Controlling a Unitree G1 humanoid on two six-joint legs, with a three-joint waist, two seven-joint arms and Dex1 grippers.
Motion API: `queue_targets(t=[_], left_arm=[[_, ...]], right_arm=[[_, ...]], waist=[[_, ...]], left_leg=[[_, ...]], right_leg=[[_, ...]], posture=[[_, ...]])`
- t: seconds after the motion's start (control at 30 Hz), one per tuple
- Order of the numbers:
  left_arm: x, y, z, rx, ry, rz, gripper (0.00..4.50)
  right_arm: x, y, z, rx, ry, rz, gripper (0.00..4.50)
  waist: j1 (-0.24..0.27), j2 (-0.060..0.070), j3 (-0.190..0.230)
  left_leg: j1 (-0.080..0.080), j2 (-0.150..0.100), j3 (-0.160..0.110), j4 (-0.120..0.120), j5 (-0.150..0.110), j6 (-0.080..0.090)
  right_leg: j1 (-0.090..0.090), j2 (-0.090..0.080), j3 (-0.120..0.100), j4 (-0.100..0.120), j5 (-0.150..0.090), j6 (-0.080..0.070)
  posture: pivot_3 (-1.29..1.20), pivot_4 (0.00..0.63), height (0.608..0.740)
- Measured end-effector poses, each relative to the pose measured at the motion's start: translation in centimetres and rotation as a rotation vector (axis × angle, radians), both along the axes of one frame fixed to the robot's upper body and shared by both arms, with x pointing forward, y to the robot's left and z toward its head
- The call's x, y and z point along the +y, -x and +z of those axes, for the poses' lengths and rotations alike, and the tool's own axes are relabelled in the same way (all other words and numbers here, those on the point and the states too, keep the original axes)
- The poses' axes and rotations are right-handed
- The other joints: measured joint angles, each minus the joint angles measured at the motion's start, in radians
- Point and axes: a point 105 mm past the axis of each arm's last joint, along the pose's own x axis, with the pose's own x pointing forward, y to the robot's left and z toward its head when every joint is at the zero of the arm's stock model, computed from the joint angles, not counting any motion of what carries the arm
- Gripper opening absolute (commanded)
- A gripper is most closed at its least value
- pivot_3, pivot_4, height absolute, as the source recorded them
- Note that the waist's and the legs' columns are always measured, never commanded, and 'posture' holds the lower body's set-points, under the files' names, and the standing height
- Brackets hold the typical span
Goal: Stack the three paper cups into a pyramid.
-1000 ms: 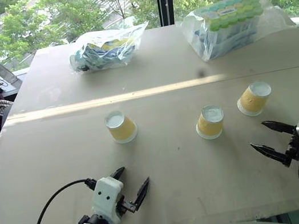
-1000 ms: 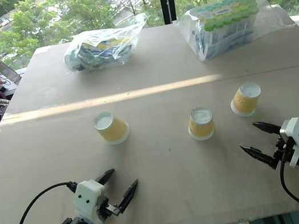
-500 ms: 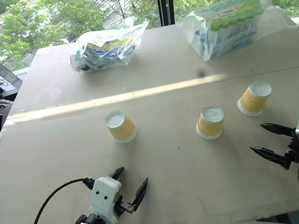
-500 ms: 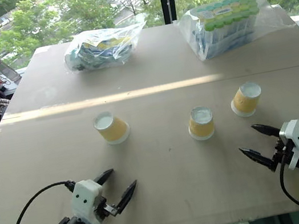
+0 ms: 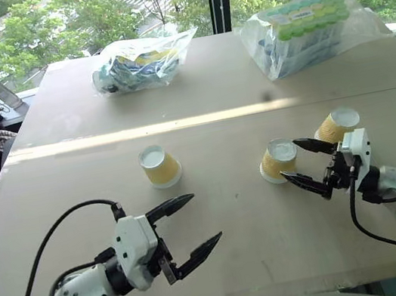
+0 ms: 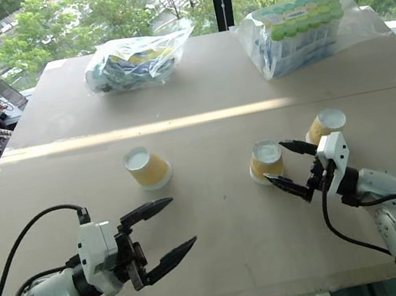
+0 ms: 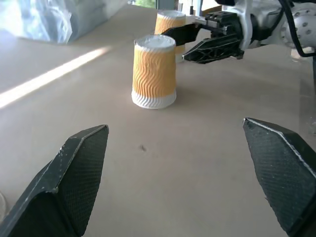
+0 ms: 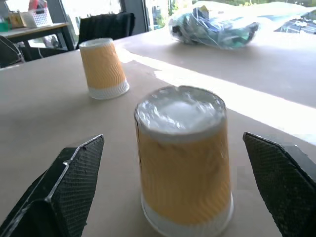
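Reaching toward the middle cup (image 5: 279,160), the right pincer (image 5: 306,162) has its two black fingers spread wide, one on each side of the cup's near face but not touching it, a stance that looks set for a sideways grasp. That cup stands upside down on the table (image 5: 217,213), white base up, and serves as the landmark. The right cup (image 5: 337,129) stands just beyond and to the right of it, partly hidden behind the right pincer's upper finger and white housing. The left cup (image 5: 160,165) stands well apart to the left, also inverted. All three rest singly on the table, so no pyramid exists yet. The left pincer (image 5: 187,226) hovers nearer the camera and left of the middle cup, fingers apart and empty, seemingly waiting its turn. Far behind the middle cup lie two clear plastic bags (image 5: 143,63) of packaged goods; their contents are hard to read.
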Motion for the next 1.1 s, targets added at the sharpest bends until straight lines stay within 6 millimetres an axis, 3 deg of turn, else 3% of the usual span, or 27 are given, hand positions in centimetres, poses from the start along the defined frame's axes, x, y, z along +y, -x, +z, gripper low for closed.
queue_targets(t=[0.23,0.4,0.43,0.57,0.63,0.77,0.83,0.93,1.03,1.07,1.1], left_arm=[[-0.1,-0.7,0.8,-0.032,-0.024,-0.029,4.46],[-0.1,-0.8,0.9,-0.033,-0.016,-0.017,4.5],[-0.1,-0.9,0.9,-0.033,-0.012,-0.013,4.5],[0.0,-0.8,0.6,-0.02,0.01,0.023,4.5],[0.4,-1.0,0.4,-0.015,0.067,0.116,4.5],[1.3,-1.5,0.0,-0.018,0.106,0.268,4.5],[1.6,-1.8,-0.4,-0.008,0.148,0.365,4.5],[1.5,-1.8,-0.7,0.001,0.152,0.401,4.5],[1.2,-1.7,-1.1,0.007,0.144,0.409,4.5],[1.2,-1.7,-1.1,0.006,0.141,0.411,4.5],[1.0,-1.8,-1.1,0.002,0.141,0.409,4.5]], right_arm=[[1.9,-1.6,0.0,-0.014,0.024,0.035,4.5],[2.1,-2.3,0.0,-0.019,0.015,0.025,2.27],[2.1,-2.4,0.0,-0.023,0.016,0.025,2.01],[2.2,-2.5,-0.1,-0.028,0.03,0.033,1.99],[3.1,-3.2,0.3,-0.044,0.036,0.048,1.99],[6.3,-4.4,1.4,-0.082,0.022,0.092,1.99],[8.8,-6.3,1.4,-0.082,0.048,0.082,1.99],[11.4,-8.1,1.7,-0.086,0.06,0.067,1.99],[12.7,-10.0,2.0,-0.099,0.09,0.027,1.99],[12.9,-10.3,2.0,-0.101,0.096,0.021,2.97],[12.9,-10.7,1.7,-0.094,0.102,0.016,3.26]], waist=[[-0.002,0.0,0.0],[-0.002,0.0,0.0],[-0.002,0.0,0.0],[-0.003,0.0,0.0],[-0.015,0.0,0.0],[-0.024,-0.001,0.0],[-0.031,-0.001,0.0],[-0.029,-0.001,0.0],[-0.023,-0.002,0.0],[-0.023,-0.002,0.0],[-0.024,-0.002,0.0]], left_leg=[[-0.003,0.0,0.0,0.003,0.0,0.0],[-0.003,0.0,0.0,0.003,0.0,0.0],[-0.003,0.0,0.0,0.003,0.0,0.0],[-0.003,0.0,0.0,0.003,0.0,0.0],[-0.003,0.0,0.001,0.004,0.0,0.0],[-0.003,0.0,0.0,0.004,0.0,0.0],[-0.003,0.0,0.003,0.006,0.0,0.0],[-0.003,0.0,0.003,0.007,0.0,-0.001],[-0.004,-0.001,0.002,0.008,0.0,-0.001],[-0.004,-0.001,0.003,0.008,0.0,-0.001],[-0.004,-0.001,0.003,0.008,0.0,-0.001]], right_leg=[[-0.003,0.0,-0.001,0.001,0.0,0.0],[-0.003,0.0,0.0,0.001,0.0,0.0],[-0.003,0.0,0.0,0.001,0.0,0.0],[-0.003,0.0,0.0,0.001,0.0,0.0],[-0.003,0.001,0.0,0.002,0.0,0.0],[-0.004,0.001,0.0,0.004,0.0,0.0],[-0.005,0.002,0.0,0.007,0.0,0.0],[-0.007,0.002,0.0,0.009,0.0,0.0],[-0.008,0.001,-0.001,0.011,0.0,0.0],[-0.008,0.001,-0.001,0.011,0.0,0.0],[-0.008,0.001,0.0,0.011,0.0,0.0]], posture=[[0.0,0.15,0.74],[0.0,0.15,0.74],[0.0,0.15,0.74],[0.0,0.15,0.74],[0.0,0.15,0.74],[0.0,0.15,0.74],[0.0,0.15,0.74],[0.0,0.15,0.74],[0.0,0.15,0.74],[0.0,0.15,0.74],[0.0,0.15,0.74]])
